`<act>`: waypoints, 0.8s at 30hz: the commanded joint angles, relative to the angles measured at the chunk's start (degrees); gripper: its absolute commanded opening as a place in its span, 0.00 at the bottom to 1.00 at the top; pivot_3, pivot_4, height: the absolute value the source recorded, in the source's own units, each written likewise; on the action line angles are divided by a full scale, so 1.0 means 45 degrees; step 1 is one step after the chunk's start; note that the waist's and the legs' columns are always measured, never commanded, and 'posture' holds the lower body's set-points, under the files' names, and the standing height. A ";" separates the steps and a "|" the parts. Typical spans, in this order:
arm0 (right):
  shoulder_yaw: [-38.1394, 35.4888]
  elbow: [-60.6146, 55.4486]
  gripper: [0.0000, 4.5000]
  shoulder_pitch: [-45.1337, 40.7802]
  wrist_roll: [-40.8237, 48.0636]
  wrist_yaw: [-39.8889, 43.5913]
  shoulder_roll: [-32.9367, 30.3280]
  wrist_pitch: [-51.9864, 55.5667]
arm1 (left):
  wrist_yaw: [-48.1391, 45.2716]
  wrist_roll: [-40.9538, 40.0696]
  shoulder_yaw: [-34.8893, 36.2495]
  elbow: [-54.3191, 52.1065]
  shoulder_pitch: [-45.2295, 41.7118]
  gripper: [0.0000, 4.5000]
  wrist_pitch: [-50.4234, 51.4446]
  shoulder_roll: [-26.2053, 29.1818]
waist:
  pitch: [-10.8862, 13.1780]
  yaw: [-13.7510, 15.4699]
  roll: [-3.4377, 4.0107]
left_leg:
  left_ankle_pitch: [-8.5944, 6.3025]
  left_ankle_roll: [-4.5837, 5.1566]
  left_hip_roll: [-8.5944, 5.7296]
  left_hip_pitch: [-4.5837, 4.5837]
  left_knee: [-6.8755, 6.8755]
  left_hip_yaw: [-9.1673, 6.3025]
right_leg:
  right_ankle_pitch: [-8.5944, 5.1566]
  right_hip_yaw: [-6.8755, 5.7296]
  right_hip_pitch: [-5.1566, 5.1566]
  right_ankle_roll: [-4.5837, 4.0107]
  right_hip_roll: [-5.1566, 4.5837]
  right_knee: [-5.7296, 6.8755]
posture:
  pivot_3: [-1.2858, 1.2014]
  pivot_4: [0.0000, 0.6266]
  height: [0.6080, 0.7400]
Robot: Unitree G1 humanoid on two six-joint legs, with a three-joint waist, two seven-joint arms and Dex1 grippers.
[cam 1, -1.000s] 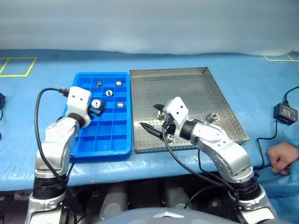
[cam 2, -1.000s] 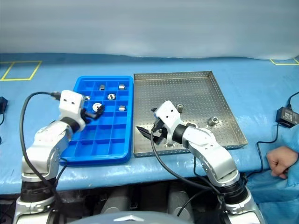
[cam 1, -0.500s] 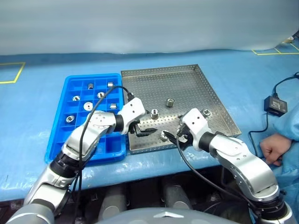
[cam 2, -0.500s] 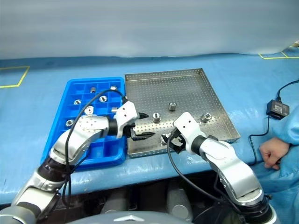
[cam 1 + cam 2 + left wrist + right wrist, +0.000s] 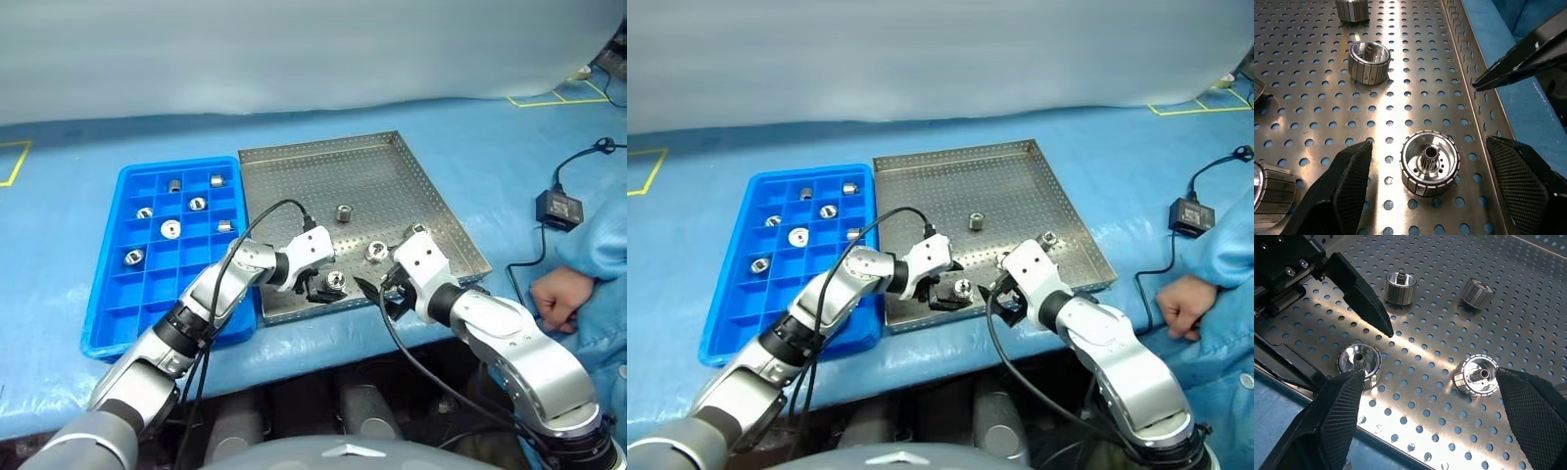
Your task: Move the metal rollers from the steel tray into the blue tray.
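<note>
Left wrist view: our left end effector [image 5: 1430, 196] is open around a small shiny ribbed metal roller [image 5: 1430, 165] near the flat holey steel tray's [image 5: 392, 186] near rim. It looks hard, heavy and slippery, so we should pinch its ribbed sides. Our right end effector [image 5: 1425, 416] is open too.

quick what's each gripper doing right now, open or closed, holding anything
Left gripper: open, empty, its fingers either side of a small shiny silver metal roller on the perforated steel tray.
Right gripper: open, empty, above the same tray.
</note>
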 commanded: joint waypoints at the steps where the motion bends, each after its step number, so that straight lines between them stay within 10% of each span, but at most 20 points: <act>1: -0.0232 -0.0473 1.00 -0.0031 -0.0016 -0.0106 0.0032 -0.0072 | 0.0082 0.0231 0.0077 0.0216 -0.0222 0.89 -0.0277 -0.0298 | 0.0000 -0.0047 0.0001 | 0.0000 0.0000 0.0000 0.0000 0.0000 0.0000 | 0.0000 0.0001 0.0000 0.0000 0.0000 0.0000 | 0.40 0.24 1.00; 7: -0.0122 -0.0399 1.00 -0.0091 -0.0066 -0.0103 0.0009 -0.0166 | 0.0532 0.0472 0.0387 0.0703 -0.0226 0.89 0.0007 -0.0604 | 0.0000 -0.0120 0.0000 | 0.0000 0.0000 0.0001 -0.0001 0.0000 -0.0001 | 0.0001 0.0003 -0.0002 0.0002 0.0000 0.0001 | 0.40 0.24 1.00; 13: -0.0040 -0.0230 1.00 -0.0278 -0.0160 -0.0127 0.0071 -0.0271 | 0.0314 0.0620 0.0268 0.0562 -0.0101 0.55 0.0293 -0.0326 | 0.0000 -0.0143 0.0001 | 0.0000 0.0000 0.0001 0.0000 0.0000 -0.0001 | 0.0002 0.0004 -0.0002 0.0002 -0.0001 0.0002 | 0.41 0.24 1.00; 24: 0.0387 0.0091 1.00 -0.0606 -0.0271 0.0029 0.0220 -0.0389 | 0.0117 0.0207 0.0829 -0.0039 0.0239 0.38 0.0126 -0.0456 | -0.0001 -0.0119 0.0001 | 0.0000 0.0000 0.0002 0.0001 0.0000 -0.0001 | 0.0008 0.0004 -0.0002 -0.0008 -0.0003 0.0003 | 0.41 0.24 1.00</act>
